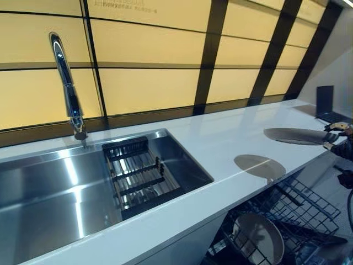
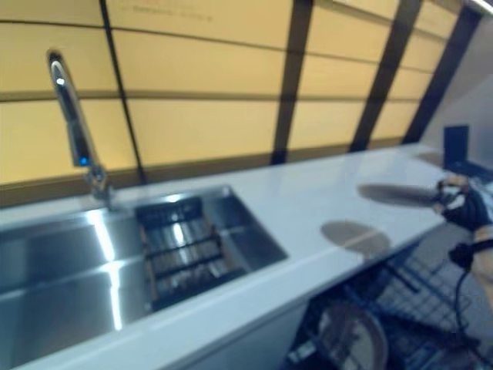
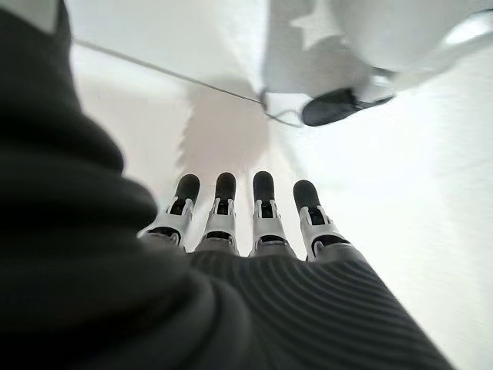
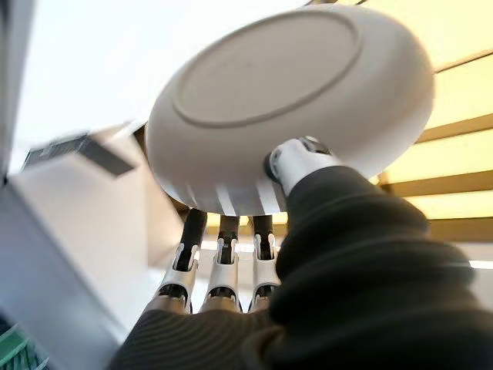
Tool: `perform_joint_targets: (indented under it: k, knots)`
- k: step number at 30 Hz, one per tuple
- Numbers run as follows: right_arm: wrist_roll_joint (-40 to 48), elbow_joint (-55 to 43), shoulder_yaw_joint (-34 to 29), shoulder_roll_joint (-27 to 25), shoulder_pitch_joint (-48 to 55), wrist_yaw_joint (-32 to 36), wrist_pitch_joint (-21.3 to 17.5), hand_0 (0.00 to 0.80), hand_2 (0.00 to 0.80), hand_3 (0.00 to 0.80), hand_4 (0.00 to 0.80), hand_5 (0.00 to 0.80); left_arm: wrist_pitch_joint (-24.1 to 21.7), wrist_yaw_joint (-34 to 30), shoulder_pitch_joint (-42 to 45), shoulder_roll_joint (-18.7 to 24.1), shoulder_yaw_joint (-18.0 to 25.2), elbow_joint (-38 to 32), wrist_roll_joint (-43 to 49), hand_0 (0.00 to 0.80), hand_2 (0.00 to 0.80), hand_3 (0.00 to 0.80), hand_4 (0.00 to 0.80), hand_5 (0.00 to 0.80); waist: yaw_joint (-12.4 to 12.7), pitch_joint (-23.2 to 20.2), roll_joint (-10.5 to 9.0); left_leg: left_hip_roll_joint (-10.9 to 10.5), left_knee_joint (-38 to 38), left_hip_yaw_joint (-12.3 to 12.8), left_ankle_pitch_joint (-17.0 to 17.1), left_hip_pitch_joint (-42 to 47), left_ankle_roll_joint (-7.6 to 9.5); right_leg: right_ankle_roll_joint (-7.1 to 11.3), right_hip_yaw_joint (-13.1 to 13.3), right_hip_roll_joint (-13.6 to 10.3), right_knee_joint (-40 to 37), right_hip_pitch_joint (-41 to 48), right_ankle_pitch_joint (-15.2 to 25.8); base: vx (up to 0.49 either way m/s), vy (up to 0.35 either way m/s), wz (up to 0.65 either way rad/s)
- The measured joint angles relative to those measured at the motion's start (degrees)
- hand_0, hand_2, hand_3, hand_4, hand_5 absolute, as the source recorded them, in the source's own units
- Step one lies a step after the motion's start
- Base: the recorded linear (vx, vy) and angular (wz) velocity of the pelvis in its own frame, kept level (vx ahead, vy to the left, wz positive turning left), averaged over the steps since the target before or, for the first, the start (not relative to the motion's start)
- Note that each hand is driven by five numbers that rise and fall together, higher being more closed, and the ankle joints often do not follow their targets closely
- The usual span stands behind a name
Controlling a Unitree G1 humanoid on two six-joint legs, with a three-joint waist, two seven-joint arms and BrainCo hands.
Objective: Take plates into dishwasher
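Left eye view: a white tabletop runs under yellow wall panels, with a steel sink, tap and an open rack holding one plate. At the right edge, the right hand grips a plate.

Right wrist view: thumb and fingers pinch that plate's rim.

Left wrist view: the left hand hangs with straight fingers over the floor.

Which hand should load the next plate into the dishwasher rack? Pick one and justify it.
Right. The right hand already pinches a plate at its rim, held above the counter near the open dishwasher rack, where one plate already stands. The left hand hangs empty, fingers straight, away from both.
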Motion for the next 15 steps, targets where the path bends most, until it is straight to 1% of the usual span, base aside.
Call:
perform_joint_targets:
  k: [4,5,8,11,14,15]
  knots:
    - [0.82,0.94,-3.83,-0.91,0.67,-0.01,0.98,0.8,0.8,0.8,0.8,0.8,0.15,0.12,0.41,-0.09,-0.05,0.14,0.01,0.0,0.0,0.0,0.0,0.0,-0.55,-1.32,-1.31,-0.04,0.0,-0.11,0.06,-0.03,-0.33,-0.45,0.05,0.2,-0.01,-0.01,0.32,-0.042,-0.139,0.0]
    - [0.81,0.93,-4.68,-0.98,0.73,-0.01,1.15,0.8,0.8,0.8,0.8,0.8,0.28,0.21,0.36,-0.08,-0.15,0.34,0.01,0.0,0.0,0.0,0.0,0.0,-0.92,-1.67,-1.56,-0.04,0.05,0.0,0.28,0.02,-0.66,-0.46,0.09,0.12,-0.01,0.01,0.32,-0.052,-0.174,-0.03]
    - [0.65,0.87,-5.63,-1.1,0.82,0.1,2.09,0.8,0.8,0.8,0.8,0.8,0.2,0.22,0.19,-0.09,-0.28,0.92,0.05,0.0,0.0,0.0,0.0,0.0,-0.98,-1.98,-1.6,-0.17,0.03,-0.11,0.29,0.07,-0.67,-0.46,0.35,0.08,-0.01,0.01,0.33,-0.041,-0.134,-0.01]
    - [0.61,0.72,-7.33,-1.1,2.77,0.16,2.95,0.8,0.8,0.8,0.8,0.8,-0.34,0.22,0.11,-0.33,-0.31,1.72,0.13,0.0,0.0,0.0,0.0,0.0,-0.95,-2.32,-0.78,-0.18,0.05,-0.2,0.29,0.04,-0.67,-0.46,0.49,0.11,-0.02,0.0,0.32,-0.049,-0.125,0.01]
    - [0.5,0.38,-8.97,-1.11,4.89,0.28,3.74,0.8,0.8,0.8,0.8,0.8,-0.55,0.21,0.15,-0.71,-0.31,2.14,0.22,0.0,0.0,0.0,0.0,0.0,-1.1,-2.39,0.68,-0.2,0.05,-0.21,0.28,0.0,-0.65,-0.46,0.62,0.12,-0.03,-0.01,0.32,-0.045,-0.097,-0.01]
    - [0.41,0.4,-9.1,-1.11,5.18,0.42,4.11,0.8,0.8,0.8,0.8,0.8,-0.61,0.18,0.35,-0.94,-0.31,2.15,0.23,0.0,0.0,0.0,0.0,0.0,-1.51,-2.44,1.31,-0.18,0.04,-0.2,0.26,-0.06,-0.61,-0.46,0.66,0.15,-0.04,0.02,0.32,-0.036,-0.084,0.01]
